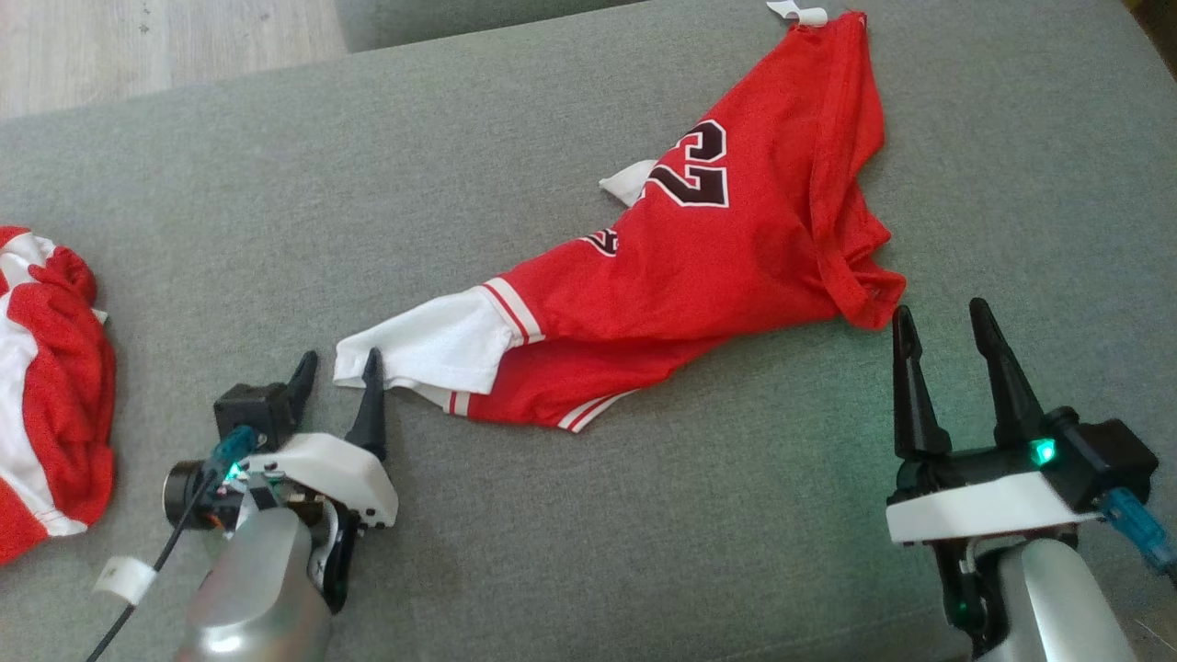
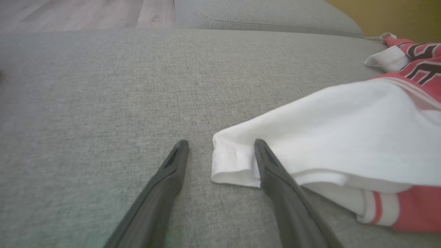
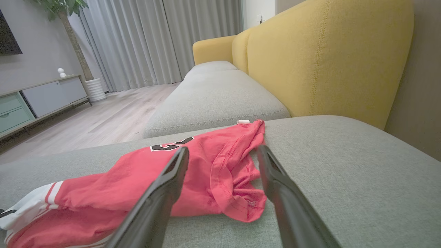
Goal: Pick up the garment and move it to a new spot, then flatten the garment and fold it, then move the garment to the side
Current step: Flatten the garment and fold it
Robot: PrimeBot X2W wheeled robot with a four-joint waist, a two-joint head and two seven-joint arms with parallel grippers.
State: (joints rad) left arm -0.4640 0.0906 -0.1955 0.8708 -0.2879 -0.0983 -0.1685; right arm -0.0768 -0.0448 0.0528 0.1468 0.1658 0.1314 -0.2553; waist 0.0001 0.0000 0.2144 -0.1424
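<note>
The garment is a red jersey with white sleeves and dark numerals, lying crumpled and stretched diagonally across the grey cushion. Its white sleeve points toward my left gripper, which is open; the sleeve's hem corner lies between the fingertips, one finger resting over the cloth edge. My right gripper is open just short of the jersey's red bunched corner, which sits between its fingers in the right wrist view.
A second red and white cloth lies bunched at the cushion's left edge. A yellow sofa back rises behind the cushion. Another grey seat cushion and wood floor lie beyond.
</note>
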